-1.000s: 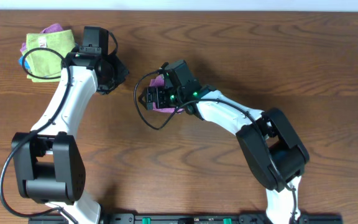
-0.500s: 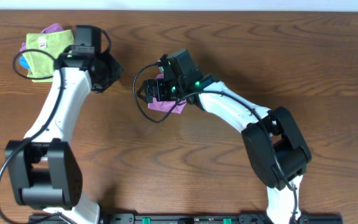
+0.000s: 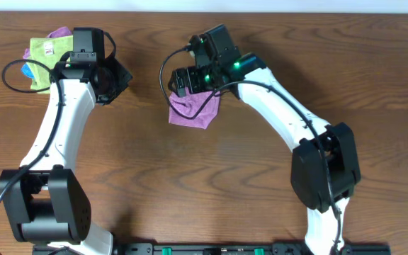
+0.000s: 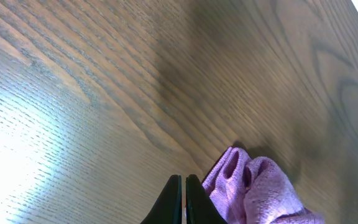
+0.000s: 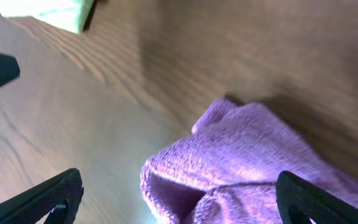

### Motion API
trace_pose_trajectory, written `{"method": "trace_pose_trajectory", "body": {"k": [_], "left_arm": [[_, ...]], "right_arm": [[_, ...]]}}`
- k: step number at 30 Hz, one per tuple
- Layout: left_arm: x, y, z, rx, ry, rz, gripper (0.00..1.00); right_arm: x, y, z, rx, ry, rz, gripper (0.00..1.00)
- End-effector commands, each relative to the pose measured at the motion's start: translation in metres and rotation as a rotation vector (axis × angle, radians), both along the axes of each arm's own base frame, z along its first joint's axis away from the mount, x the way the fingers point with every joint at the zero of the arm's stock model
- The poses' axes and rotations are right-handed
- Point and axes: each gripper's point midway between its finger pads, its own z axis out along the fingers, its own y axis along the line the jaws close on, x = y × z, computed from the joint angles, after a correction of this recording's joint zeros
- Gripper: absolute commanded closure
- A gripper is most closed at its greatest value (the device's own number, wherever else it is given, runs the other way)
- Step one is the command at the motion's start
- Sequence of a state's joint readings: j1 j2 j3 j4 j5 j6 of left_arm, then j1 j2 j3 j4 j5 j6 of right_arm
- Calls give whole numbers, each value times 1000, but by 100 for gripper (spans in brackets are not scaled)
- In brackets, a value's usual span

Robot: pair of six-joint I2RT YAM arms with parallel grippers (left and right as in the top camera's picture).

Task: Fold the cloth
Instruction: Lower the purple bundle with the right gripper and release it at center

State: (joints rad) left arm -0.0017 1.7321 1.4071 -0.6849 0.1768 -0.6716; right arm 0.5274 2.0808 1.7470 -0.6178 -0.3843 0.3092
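Having shifted farther back, right pincer (image 5: 179, 186) gapes over the cloth (image 3: 193, 112) (left pincer (image 4: 184, 190) pressed together).

so the rig's a matched pair; left arm (image 3: 48, 134) and right arm (image 3: 278, 106) both have glossy white shells on the long links and chunky black housings at the joints; thin black cables (image 3: 11, 71) loop out by each wrist; green lights (image 3: 235, 65) glow on the right one's wrist block; left gripper (image 4: 183, 183) has slim black pointed fingers (image 4: 174, 199), right gripper (image 5: 179, 186) black angular ones (image 5: 45, 196)
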Motion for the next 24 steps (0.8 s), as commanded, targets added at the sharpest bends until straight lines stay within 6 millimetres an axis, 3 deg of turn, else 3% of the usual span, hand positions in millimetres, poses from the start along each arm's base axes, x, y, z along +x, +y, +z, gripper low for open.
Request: {"method": "trace_pose_trajectory", "body": {"k": [1,6,14,24], "left_arm": [[4,1,11,11,-29,-16,94],[7,1,13,10,-44,-16,94],[10,2,17,7,-61,-8,94],[11,2,18,7,-67,-8,94]], "right_arm": [[2,-3,-2,-30,-18,17,1],[3,-8,-5,-53,-12,-2,1],[-26,5,-19,-38,82,67,1],[-48,39,-78,-79,164,123,1]]}}
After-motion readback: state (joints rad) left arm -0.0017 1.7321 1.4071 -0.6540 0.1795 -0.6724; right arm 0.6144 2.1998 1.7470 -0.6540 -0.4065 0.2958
